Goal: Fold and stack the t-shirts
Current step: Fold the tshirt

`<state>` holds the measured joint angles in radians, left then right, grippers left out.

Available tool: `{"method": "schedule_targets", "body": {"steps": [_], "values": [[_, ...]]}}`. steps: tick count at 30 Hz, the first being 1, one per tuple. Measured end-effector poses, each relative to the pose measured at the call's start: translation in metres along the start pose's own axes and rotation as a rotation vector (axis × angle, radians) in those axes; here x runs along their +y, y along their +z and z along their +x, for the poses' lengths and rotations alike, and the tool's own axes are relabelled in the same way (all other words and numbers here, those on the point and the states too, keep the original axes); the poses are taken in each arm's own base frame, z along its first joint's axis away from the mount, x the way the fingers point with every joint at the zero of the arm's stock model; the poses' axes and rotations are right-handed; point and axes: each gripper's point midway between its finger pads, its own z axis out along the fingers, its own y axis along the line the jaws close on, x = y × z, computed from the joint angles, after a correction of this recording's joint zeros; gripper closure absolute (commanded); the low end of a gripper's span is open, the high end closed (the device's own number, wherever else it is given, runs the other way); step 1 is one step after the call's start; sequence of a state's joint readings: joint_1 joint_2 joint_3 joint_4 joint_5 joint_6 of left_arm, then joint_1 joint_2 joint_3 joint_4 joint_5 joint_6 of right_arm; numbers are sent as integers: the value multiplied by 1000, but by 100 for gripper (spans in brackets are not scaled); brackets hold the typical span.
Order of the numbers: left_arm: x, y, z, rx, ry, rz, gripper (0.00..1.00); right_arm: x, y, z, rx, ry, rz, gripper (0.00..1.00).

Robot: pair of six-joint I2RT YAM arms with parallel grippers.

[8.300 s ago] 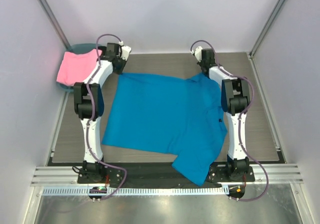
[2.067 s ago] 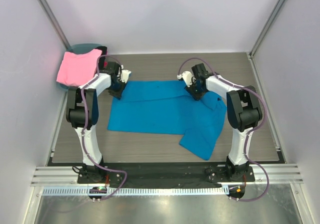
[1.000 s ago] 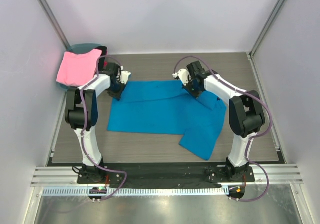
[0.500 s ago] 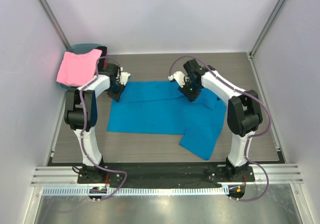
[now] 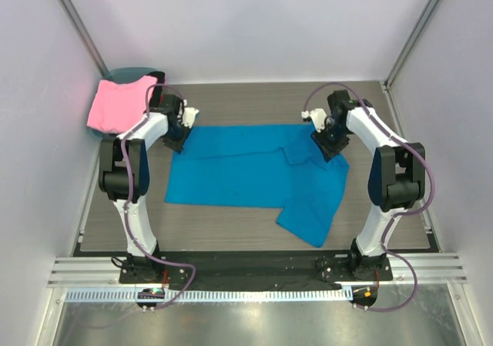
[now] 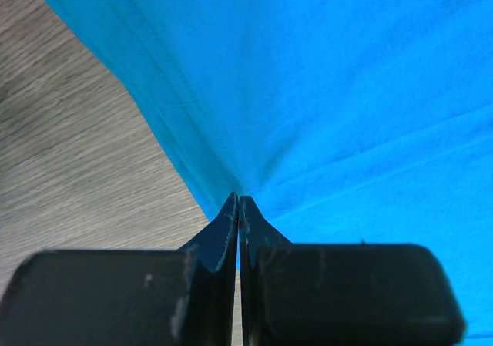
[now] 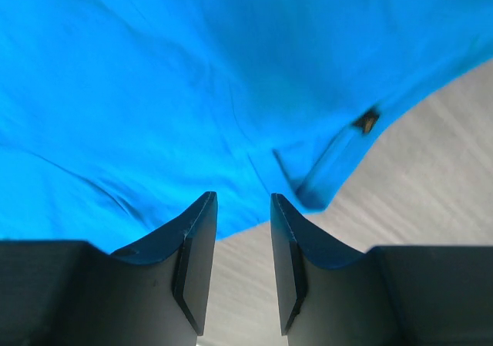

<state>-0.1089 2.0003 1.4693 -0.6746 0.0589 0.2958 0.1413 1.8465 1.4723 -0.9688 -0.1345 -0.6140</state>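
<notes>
A blue t-shirt (image 5: 246, 169) lies with its far third folded over across the middle of the table, one sleeve hanging toward the front right. My left gripper (image 5: 179, 140) is shut on the shirt's far left corner; the left wrist view shows the fingers (image 6: 227, 226) pinching the blue cloth (image 6: 323, 92). My right gripper (image 5: 330, 144) is open and empty above the shirt's far right edge; in the right wrist view the gripper (image 7: 243, 207) hovers over the blue cloth (image 7: 192, 92) and its hem. A pink t-shirt (image 5: 115, 103) lies draped on a teal bin at the far left.
The teal bin (image 5: 123, 75) stands at the table's far left corner. The wood-grain table (image 5: 246, 103) is walled by white panels on three sides. A metal rail (image 5: 254, 269) runs along the near edge by the arm bases.
The shirt's far third was folded over toward the front. My right gripper let go and swung toward the front, to the shirt's far right edge. The left gripper moved down and toward the front.
</notes>
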Motion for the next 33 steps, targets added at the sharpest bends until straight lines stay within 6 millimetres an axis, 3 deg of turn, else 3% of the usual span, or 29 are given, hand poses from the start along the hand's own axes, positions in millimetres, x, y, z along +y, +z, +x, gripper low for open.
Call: {"method": "schedule_targets", "body": {"steps": [4, 12, 22, 27, 33], "values": [[2, 0, 1, 7, 1, -10, 100, -1, 7, 21, 52, 13, -9, 61], [2, 4, 7, 33, 3, -13, 100, -2, 11, 20, 57, -9, -5, 61], [4, 5, 11, 49, 7, -25, 100, -11, 43, 26, 107, -4, 0, 63], [5, 5, 11, 49, 9, -26, 100, -12, 49, 27, 116, -3, -2, 64], [5, 5, 11, 49, 20, -25, 100, -12, 53, 28, 125, -4, -8, 75]]}}
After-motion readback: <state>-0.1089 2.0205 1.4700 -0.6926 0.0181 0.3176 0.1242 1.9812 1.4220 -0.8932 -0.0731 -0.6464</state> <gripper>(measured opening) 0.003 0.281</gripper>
